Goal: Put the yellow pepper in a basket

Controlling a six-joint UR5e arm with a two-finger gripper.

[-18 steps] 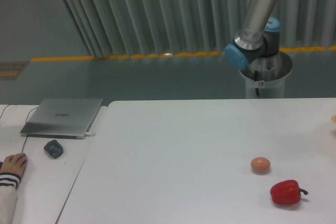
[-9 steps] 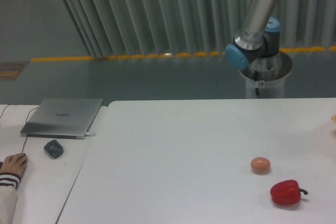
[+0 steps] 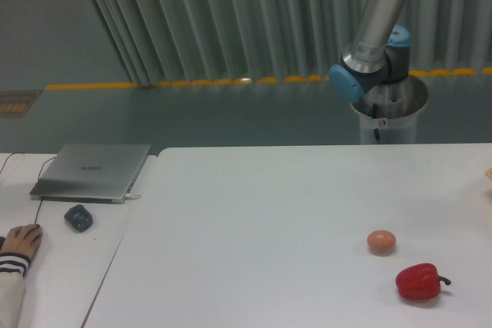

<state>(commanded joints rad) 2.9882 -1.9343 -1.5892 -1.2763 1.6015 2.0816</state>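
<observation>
White table (image 3: 269,213): red bell pepper (image 3: 419,282) near the right front, orange-brown egg (image 3: 381,241) just up-left of it. Closed laptop (image 3: 92,171), mouse (image 3: 78,217) and a person's hand (image 3: 21,241) on the left desk. Arm (image 3: 374,32) behind the table; gripper, yellow pepper and basket out of frame, so finger state unknown.

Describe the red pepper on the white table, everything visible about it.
The red pepper is a glossy, lobed bell pepper, evenly red, with a short dark stem pointing right. It looks smooth and plastic-like, though the material is not certain. It lies on its side near the front right of the table, resting on the white surface. Nothing else touches it: the orange-brown egg sits apart, behind it and to its left. No pincer is near it; only part of the arm shows, behind the table.
</observation>
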